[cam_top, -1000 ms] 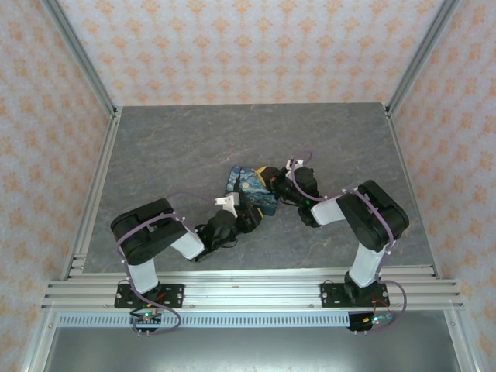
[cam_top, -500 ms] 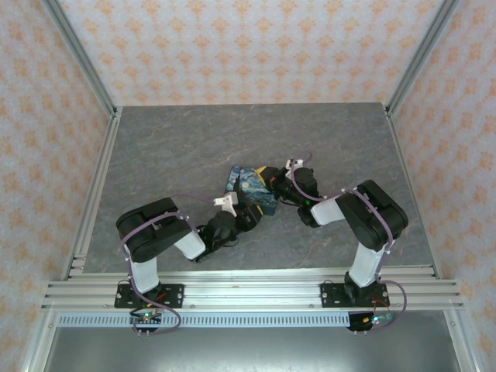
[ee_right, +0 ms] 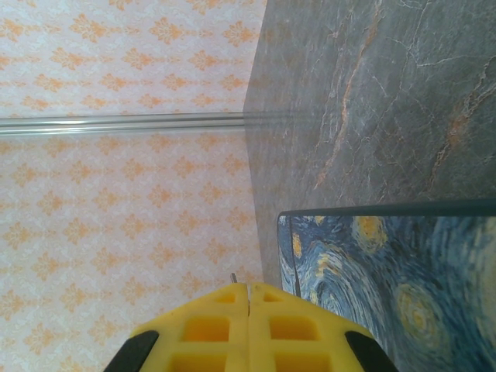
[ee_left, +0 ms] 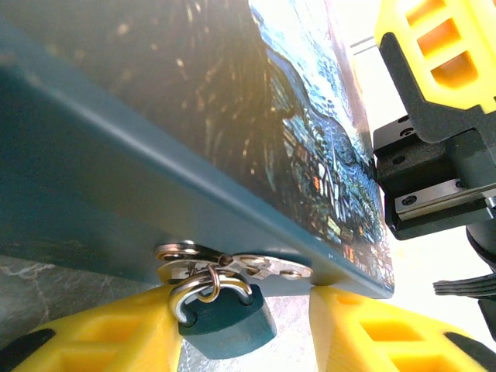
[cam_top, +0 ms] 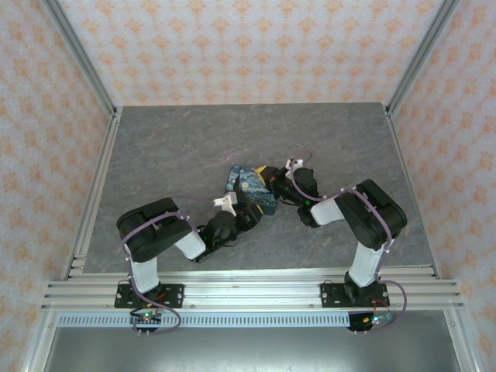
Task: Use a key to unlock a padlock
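A starry-night box is sitting near the middle of the grey desk, with both arms reaching in towards it. From the left wrist I am looking up along its dark teal side, where a metal hasp is fixed. A small teal padlock is hanging from the hasp by its shackle. The left end effector is sitting just under that edge with its yellow fingers spread. The padlock is dangling between them, close against the left finger, with a gap showing on its other side.

The right end effector is hovering at the box's far right corner with its fingers pressed together. A thin sliver is poking out just past the tips, too small for me to name.
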Controlling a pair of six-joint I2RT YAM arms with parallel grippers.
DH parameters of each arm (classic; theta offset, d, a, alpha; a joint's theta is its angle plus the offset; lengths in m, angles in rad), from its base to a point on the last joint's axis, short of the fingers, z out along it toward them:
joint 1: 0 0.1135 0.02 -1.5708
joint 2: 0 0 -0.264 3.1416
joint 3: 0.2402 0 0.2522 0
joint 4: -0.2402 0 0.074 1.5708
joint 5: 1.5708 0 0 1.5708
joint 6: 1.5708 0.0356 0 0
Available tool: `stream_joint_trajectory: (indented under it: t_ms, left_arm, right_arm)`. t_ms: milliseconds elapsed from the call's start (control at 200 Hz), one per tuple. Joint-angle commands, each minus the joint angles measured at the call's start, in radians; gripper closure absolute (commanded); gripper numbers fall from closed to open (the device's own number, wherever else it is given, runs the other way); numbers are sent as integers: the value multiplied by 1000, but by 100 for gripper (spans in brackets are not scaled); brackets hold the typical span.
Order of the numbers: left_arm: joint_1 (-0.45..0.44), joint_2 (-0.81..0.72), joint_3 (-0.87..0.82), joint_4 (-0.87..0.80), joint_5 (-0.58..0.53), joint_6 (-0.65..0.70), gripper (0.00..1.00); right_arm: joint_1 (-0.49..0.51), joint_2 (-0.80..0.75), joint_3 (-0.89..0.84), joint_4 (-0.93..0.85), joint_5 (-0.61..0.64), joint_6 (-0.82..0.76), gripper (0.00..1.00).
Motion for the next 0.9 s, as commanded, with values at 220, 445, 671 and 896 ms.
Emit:
stream_joint_trajectory:
  t_ms: [220,445,671,896]
  left_arm:
    - [-44,-13,33,130,-66,-56,55]
    - [-18,-5,42,119,-80,-54,60]
    - [63,-1,89,70,4,-30,60]
    - [135,40,121,58,113,-11,57]
  right_arm:
    - [6,52,-9,-73,-17,16,100]
    - [7,56,-8,-71,-17,19,100]
    - [8,75,4,-63,-18,26,100]
    - [13,107,26,-51,-15,39,100]
